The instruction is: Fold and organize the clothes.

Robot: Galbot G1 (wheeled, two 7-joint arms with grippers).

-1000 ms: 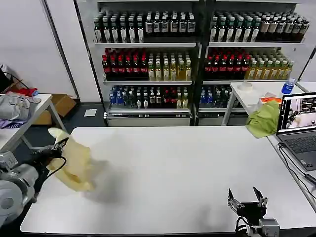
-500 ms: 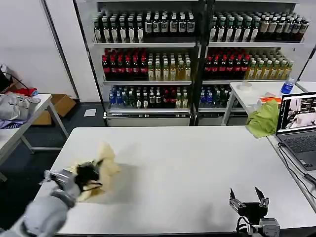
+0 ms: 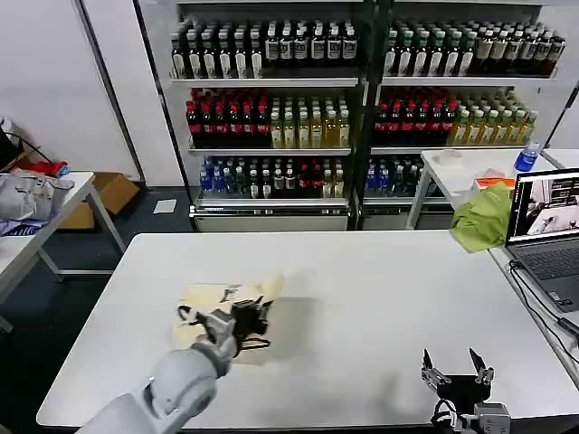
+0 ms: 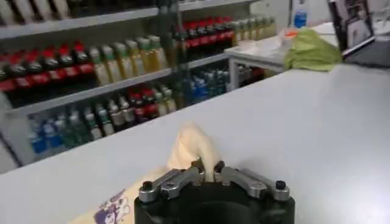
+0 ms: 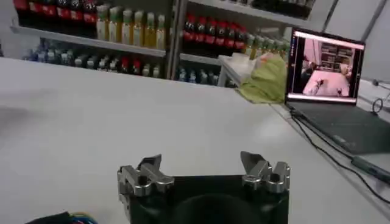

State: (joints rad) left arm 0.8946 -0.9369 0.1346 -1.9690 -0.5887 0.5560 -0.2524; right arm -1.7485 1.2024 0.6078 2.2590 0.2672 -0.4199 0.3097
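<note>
The clothes are one pale cream-yellow T-shirt (image 3: 210, 303) lying bunched on the left half of the white table (image 3: 362, 280). My left gripper (image 3: 258, 312) is shut on a pinched-up fold of the T-shirt (image 4: 194, 145), which sticks up between its fingers. A dark print on the fabric (image 4: 113, 201) shows beside the gripper. My right gripper (image 3: 455, 369) hovers open over the table's front right edge, with nothing between its fingers (image 5: 149, 164).
A lime-green cloth (image 3: 484, 217) lies on a side table at the right, next to an open laptop (image 3: 547, 226) with its cable along the table's right edge. Shelves of bottles (image 3: 362, 99) stand behind. Another table with a grey pile (image 3: 27, 194) is at far left.
My left arm has swung from off the table's left edge towards the middle, carrying the T-shirt and laying it down on the table. The right gripper has stayed put.
</note>
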